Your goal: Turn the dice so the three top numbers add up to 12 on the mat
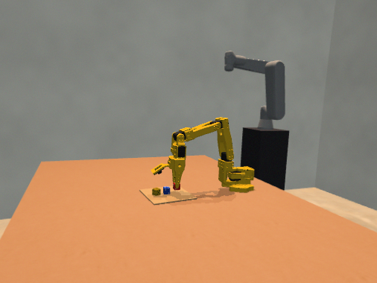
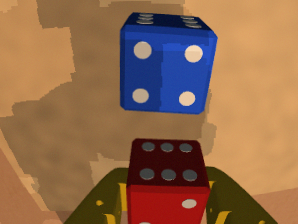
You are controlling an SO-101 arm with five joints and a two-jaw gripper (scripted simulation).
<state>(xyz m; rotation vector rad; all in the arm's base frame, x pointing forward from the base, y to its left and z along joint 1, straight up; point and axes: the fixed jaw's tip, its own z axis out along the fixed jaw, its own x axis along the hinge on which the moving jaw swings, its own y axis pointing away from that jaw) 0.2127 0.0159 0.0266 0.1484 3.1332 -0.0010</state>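
My gripper [image 1: 176,185] points straight down over the tan mat [image 1: 168,195] and is shut on the red die [image 2: 166,185]. The red die [image 1: 174,188] sits low at the mat, between the fingers; I cannot tell whether it touches the mat. In the wrist view its six-pip face and a two-pip face show. The blue die [image 2: 166,63] lies on the mat just beyond it, showing a four-pip face toward the camera; it also shows in the exterior view [image 1: 166,190].
The arm's yellow base [image 1: 237,179] stands on the orange table right of the mat. A grey robot arm [image 1: 268,89] on a black pedestal [image 1: 265,156] stands behind the table's far right edge.
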